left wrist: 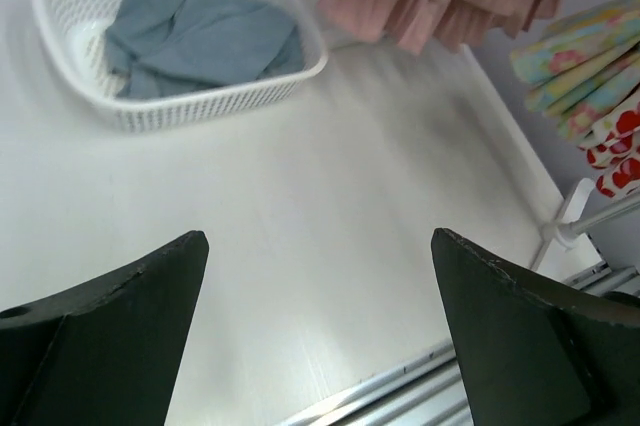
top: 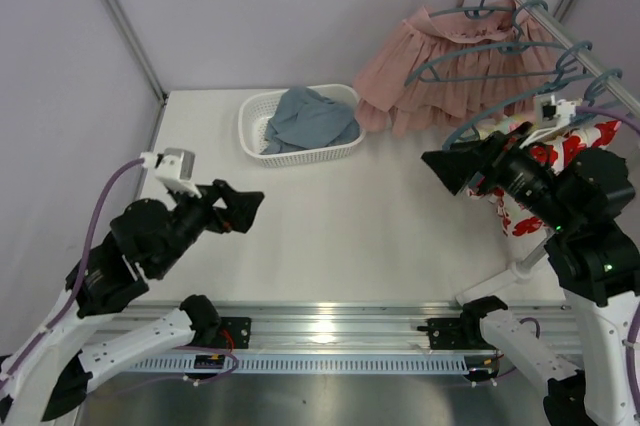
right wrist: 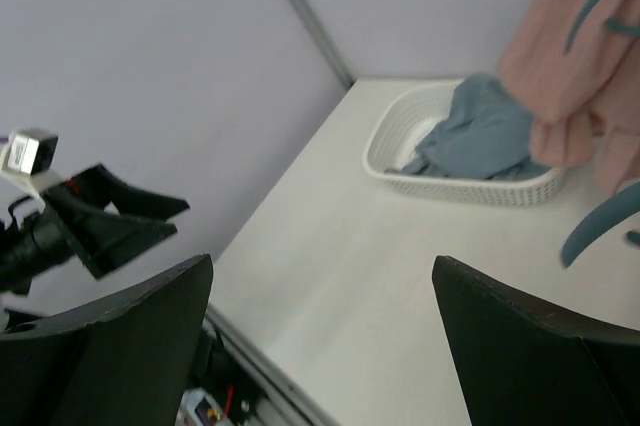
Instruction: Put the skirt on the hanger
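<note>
As it hangs | skirt (left wrist: 575, 64): pastel yellow-green-blue, pink flowers

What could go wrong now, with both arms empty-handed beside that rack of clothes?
1. The right arm looks very close to the skirt and the red-flowered garment. Pulling away, its open jaws might snag either.
2. How securely the skirt hangs is hidden behind that arm, so it could slip off.

Black arms (top: 150, 236), white bases (top: 130, 341), purple cables (top: 98, 216)
</note>
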Robot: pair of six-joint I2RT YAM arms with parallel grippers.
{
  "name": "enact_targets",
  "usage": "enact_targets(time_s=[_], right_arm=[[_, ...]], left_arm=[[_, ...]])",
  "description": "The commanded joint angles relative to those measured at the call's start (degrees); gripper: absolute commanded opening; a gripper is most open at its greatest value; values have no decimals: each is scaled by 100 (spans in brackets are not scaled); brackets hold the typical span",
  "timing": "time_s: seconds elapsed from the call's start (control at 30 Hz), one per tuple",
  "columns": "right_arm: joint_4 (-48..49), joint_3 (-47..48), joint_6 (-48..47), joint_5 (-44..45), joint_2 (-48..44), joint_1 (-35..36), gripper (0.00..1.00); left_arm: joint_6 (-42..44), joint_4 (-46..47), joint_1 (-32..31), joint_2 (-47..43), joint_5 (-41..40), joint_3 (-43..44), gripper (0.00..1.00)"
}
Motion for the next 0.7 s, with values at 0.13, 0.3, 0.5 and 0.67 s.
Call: enact_targets(time_s=[0.13, 0.3, 0.5, 0.67], right_arm=[[500, -1726, -518, -1286, -1386, 64, 99], [544, -2535, -413, -1329, -2004, 56, 99], [570, -3186, -589, -1373, -2268, 64, 99], [685, -3116, -1228, -1075, -1726, 730, 99]], left_arm=[[-1165, -1555, 49, -1532, -611, -975, 100], [-1060, -1231, 49, -2071, -462, -1468, 99], [-797, -818, 49, -1887, -513, -1838, 99], [-542, -255, 49, -1693, -821, -2058, 100]])
